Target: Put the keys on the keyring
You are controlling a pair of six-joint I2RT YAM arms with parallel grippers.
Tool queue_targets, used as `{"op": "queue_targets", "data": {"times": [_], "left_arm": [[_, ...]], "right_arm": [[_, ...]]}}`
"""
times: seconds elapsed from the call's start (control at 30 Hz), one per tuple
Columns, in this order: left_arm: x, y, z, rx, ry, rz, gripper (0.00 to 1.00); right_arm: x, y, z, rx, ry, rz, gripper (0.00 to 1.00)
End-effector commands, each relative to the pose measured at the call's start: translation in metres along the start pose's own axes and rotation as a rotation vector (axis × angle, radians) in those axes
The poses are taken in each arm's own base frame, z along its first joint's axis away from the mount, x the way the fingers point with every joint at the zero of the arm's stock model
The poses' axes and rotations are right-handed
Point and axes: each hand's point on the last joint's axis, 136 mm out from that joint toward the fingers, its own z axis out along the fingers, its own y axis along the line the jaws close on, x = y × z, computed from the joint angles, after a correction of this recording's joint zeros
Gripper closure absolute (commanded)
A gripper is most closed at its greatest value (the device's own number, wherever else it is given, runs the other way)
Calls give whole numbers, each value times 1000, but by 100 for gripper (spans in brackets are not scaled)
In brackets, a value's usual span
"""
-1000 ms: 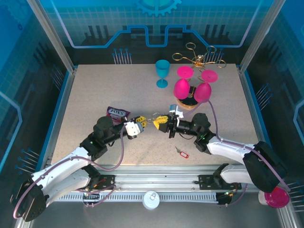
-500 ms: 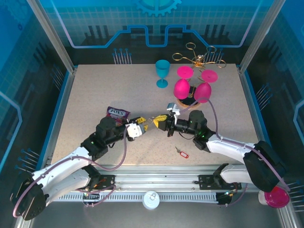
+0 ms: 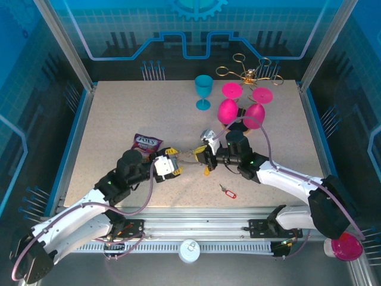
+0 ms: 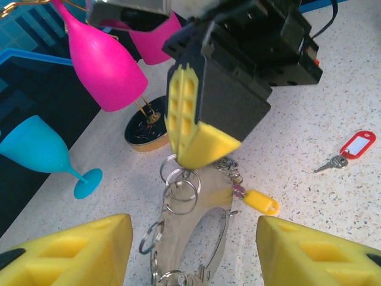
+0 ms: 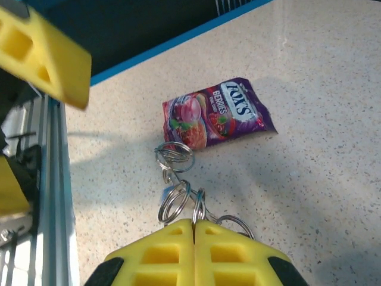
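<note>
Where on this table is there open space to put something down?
Bare tabletop lies at the back left, between the teal goblet, the candy bag and the left edge, and on the right, between the pink goblets and the right edge. Crowded: the middle, where the left gripper and right gripper meet at the keyring.

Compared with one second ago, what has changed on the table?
The right tool, shut on the keyring, turned and moved lower; a yellow key came into sight near it. The left tool, open, drew back slightly. The red key and candy bag stayed.
</note>
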Motion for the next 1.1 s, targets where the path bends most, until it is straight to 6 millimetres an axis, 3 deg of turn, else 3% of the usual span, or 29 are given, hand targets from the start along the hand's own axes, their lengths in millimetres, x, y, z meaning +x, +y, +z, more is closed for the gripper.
{"op": "queue_targets", "data": {"times": [0.0, 0.17, 0.23, 0.33, 0.37, 0.47, 0.53, 0.67, 0.83, 1.07], "left_arm": [[-7, 6, -5, -11, 27, -57, 43], [-13, 37, -1, -151, 35, -91, 46], [-19, 58, -5, -257, 7, -110, 47], [-16, 87, -12, -378, 17, -174, 48], [-14, 94, -13, -400, 31, -200, 49], [-2, 105, -17, -434, 69, -247, 50], [4, 105, -17, -421, 86, -267, 51], [14, 86, -10, -285, 124, -250, 53], [25, 41, 3, -16, 182, -197, 62], [11, -2, 6, 278, 120, -128, 66]], "right_arm": [[-3, 22, 5, -72, 46, -132, 100], [11, 51, 13, -171, 104, -283, 100], [13, 42, 14, -115, 122, -316, 100], [6, 8, 12, 63, 118, -319, 100], [5, 9, 13, 57, 121, -332, 100], [10, 46, 18, -117, 110, -396, 100], [14, 55, 19, -170, 110, -389, 100], [15, 26, 17, -40, 134, -397, 100], [21, 43, 10, -163, 114, -456, 100], [22, 51, 1, -249, 113, -493, 100]]}}
